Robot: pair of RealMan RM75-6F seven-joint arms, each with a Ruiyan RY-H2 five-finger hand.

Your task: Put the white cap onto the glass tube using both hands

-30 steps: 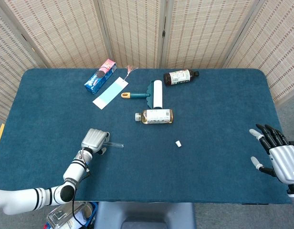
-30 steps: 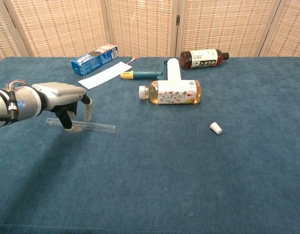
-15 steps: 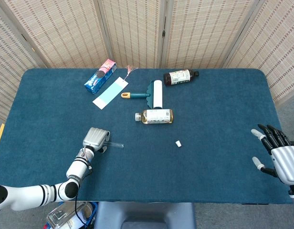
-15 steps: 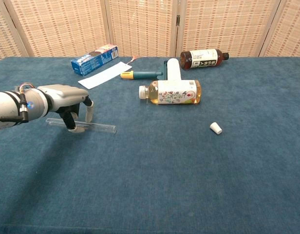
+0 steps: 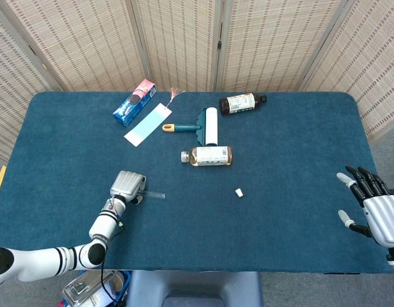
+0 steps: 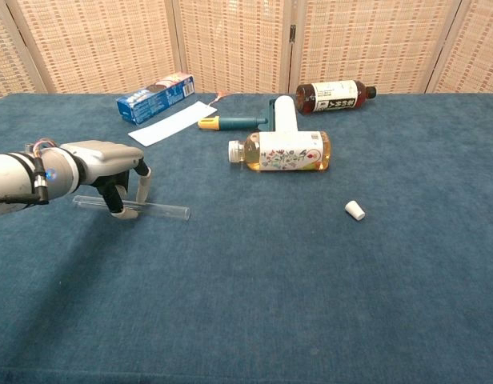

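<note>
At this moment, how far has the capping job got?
Nothing is finished. The left hand is down over the glass tube, which lies on the table; whether it grips it is unclear. The white cap lies untouched, and the right hand is open far from it. Picking up the cap and fitting it remain.

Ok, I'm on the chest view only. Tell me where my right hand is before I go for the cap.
Observer: The right hand hangs over the table's right edge, fingers spread, holding nothing.
Operator: Give me the cap's position from above.
Observer: The white cap lies on bare cloth, below the pale bottle, well left of that hand.
Operator: Now check the left side from above.
Observer: The left hand covers one end of the glass tube; the other end points toward the cap.
</note>
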